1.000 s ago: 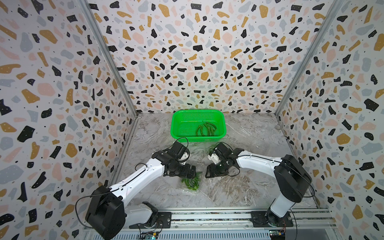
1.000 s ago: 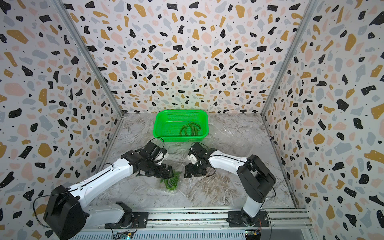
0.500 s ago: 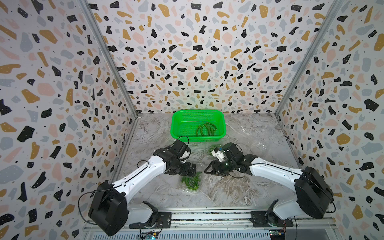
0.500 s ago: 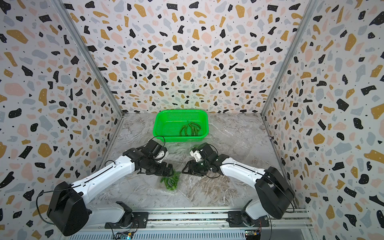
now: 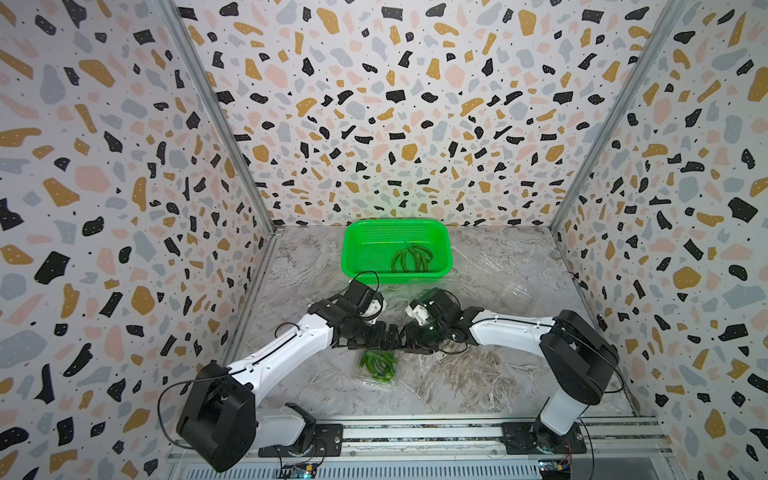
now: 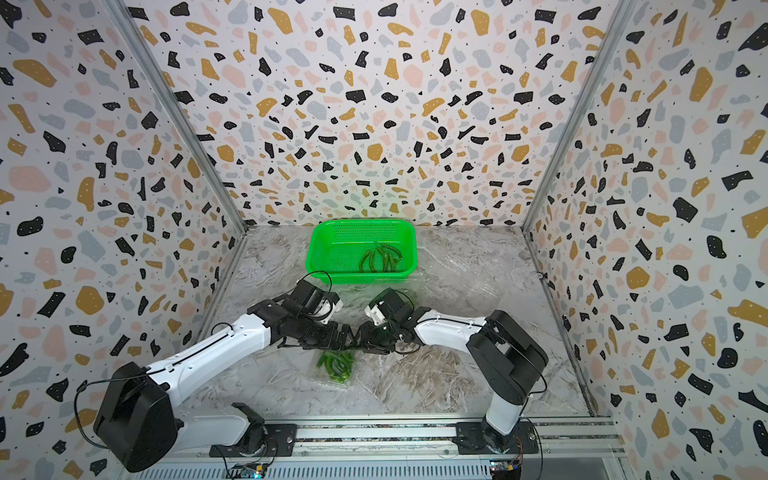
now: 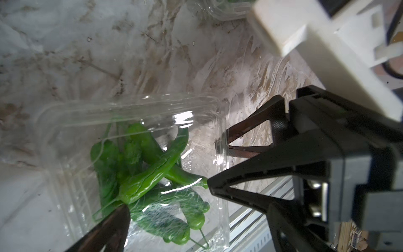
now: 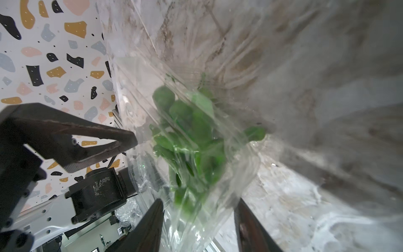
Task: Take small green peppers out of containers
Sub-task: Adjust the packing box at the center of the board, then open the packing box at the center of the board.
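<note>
- A clear pack (image 5: pixel 376 369) of peppers (image 7: pixel 141 181) lies on the marbled table (image 5: pixel 478 374) towards the front, between the two arms, and we see it in both top views.
- The left gripper (image 5: pixel 386 337) hangs just over the pack's back edge. Its jaws are spread wide and hold nothing.
- In the left wrist view we see both of its fingers (image 7: pixel 109 229), one with the tip over the pepper stems.
- The right gripper (image 5: pixel 415 343) faces it nose to nose from the other side.
- The right gripper's fingers (image 8: pixel 152 220) stand partly apart, and crinkled plastic of the pack shows between them. We cannot tell whether they press on it.
- In the left wrist view, the right gripper's fingertips sit at the pack's side wall.
- At the back stands a green basket (image 5: pixel 353 257) with several loose peppers (image 5: pixel 411 259) lying in its right half.
- A second clear pack (image 7: pixel 220 11) shows at the edge of the left wrist view.
</note>
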Controlling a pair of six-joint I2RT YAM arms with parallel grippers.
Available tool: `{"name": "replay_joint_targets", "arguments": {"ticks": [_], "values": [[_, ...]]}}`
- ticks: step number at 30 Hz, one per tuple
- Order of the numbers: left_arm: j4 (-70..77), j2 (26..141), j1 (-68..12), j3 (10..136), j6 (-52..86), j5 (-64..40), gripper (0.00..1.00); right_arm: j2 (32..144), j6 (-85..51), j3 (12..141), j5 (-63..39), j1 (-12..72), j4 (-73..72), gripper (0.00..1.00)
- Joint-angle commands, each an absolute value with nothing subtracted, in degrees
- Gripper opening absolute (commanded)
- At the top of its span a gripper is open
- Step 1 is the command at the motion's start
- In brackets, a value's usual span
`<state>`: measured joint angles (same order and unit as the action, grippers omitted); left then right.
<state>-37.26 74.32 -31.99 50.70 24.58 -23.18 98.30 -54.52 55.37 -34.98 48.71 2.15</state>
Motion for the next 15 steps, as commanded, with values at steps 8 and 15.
{"name": "replay_joint_targets", "arguments": {"ticks": [8, 15], "values": [[-48.75, 66.92, -31.41, 55.93, 21.48, -7.17, 0.99, 90.82, -54.09, 57.74, -31.17, 48.43, 10.25, 0.56], [-46.68, 67.64, -27.07, 52.99, 20.57, -13.14, 0.99, 88.55, -56.08, 56.99, -29.78, 49.67, 10.94, 0.61]]}}
